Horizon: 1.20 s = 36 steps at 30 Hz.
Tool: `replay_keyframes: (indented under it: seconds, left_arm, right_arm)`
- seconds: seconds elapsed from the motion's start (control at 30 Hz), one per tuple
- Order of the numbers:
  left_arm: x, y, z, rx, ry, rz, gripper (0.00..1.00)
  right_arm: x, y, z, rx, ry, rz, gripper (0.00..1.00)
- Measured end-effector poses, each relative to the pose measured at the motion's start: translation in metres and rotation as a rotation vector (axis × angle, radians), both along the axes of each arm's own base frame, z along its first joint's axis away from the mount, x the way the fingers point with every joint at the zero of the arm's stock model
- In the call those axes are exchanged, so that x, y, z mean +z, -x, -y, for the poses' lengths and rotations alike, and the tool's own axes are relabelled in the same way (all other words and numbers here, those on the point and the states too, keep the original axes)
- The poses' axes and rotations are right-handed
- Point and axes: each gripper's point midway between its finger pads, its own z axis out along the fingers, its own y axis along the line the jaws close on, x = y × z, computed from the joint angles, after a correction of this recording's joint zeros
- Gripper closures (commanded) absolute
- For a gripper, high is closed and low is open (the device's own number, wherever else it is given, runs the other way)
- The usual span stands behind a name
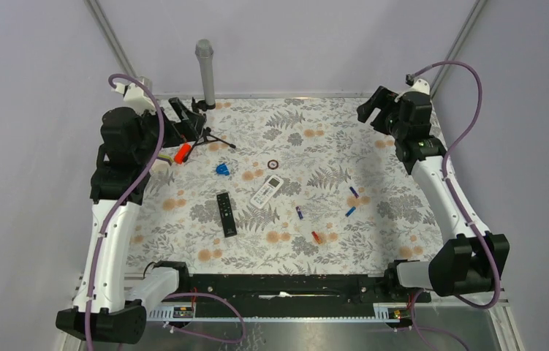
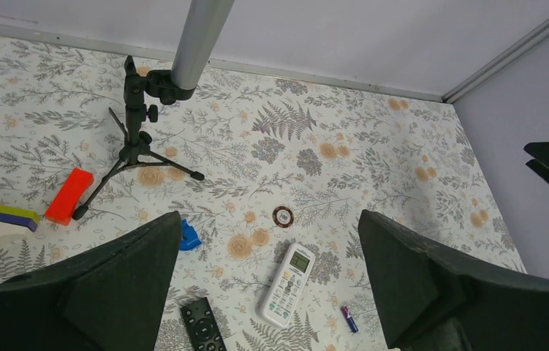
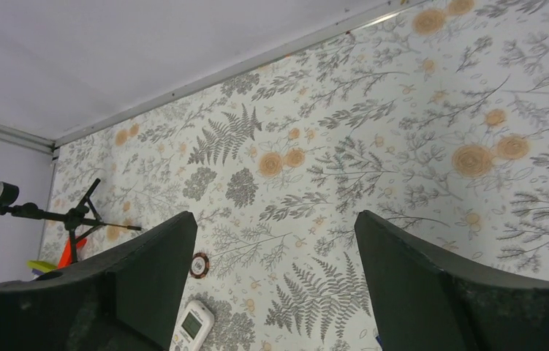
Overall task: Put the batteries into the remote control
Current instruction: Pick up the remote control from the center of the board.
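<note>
Wrist views: end effectors (image 2: 270, 287) (image 3: 275, 287) wide, empty

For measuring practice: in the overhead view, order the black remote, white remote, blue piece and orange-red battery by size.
1. black remote and white remote: about alike, unranked
2. blue piece
3. orange-red battery

No legible text, white remote (image 2: 286, 284) screen digits too small

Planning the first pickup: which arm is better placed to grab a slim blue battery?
Probably right: the slim blue cylindrical batteries lie on its side; the right gripper is open, empty.
</note>
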Motion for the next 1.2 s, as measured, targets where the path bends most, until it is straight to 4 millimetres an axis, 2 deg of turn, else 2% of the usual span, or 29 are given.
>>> replay_keyframes:
  seconds: [0.07,0.13,0.33,0.47,0.6,0.73,0.8,0.9,1.0,1.07,1.2]
  left_arm:
    - [-0.001,-0.003,-0.001,0.011,0.012,-0.008,0.01]
    - [-0.005,-0.006,-0.002,0.023,0.021,-0.024,0.01]
    - [-0.017,-0.025,-0.003,0.03,0.057,-0.091,0.01]
    - [-0.035,-0.032,-0.011,0.062,0.071,-0.123,0.01]
    - [-0.063,-0.029,-0.015,0.09,0.079,-0.186,0.01]
    - [-0.115,-0.026,-0.012,0.121,0.126,-0.323,0.01]
    - [-0.159,-0.021,-0.007,0.151,0.138,-0.43,0.01]
    - [-0.221,-0.005,0.014,0.15,0.113,-0.596,0.01]
    - [-0.271,0.011,0.037,0.131,0.066,-0.746,0.02]
    - [-0.294,0.017,0.042,0.152,0.029,-0.811,0.03]
    - [-0.314,0.027,0.039,0.224,-0.033,-0.852,0.05]
  right_arm:
    - [-0.007,-0.001,-0.004,0.014,-0.017,-0.019,0.09]
    - [-0.015,-0.003,-0.008,0.029,-0.028,-0.035,0.01]
    - [-0.04,-0.005,-0.015,0.059,-0.05,-0.095,0.0]
    - [-0.052,-0.005,-0.016,0.051,-0.07,-0.105,0.0]
    - [-0.064,-0.005,-0.017,0.035,-0.101,-0.131,0.0]
    - [-0.084,-0.007,-0.021,0.038,-0.122,-0.204,0.0]
    - [-0.096,-0.005,-0.024,0.041,-0.137,-0.247,0.0]
    - [-0.108,0.001,-0.028,0.044,-0.171,-0.291,0.0]
    - [-0.114,0.006,-0.032,0.045,-0.201,-0.329,0.01]
    - [-0.12,0.01,-0.034,0.05,-0.216,-0.352,0.01]
    - [-0.139,0.024,-0.037,0.051,-0.236,-0.42,0.02]
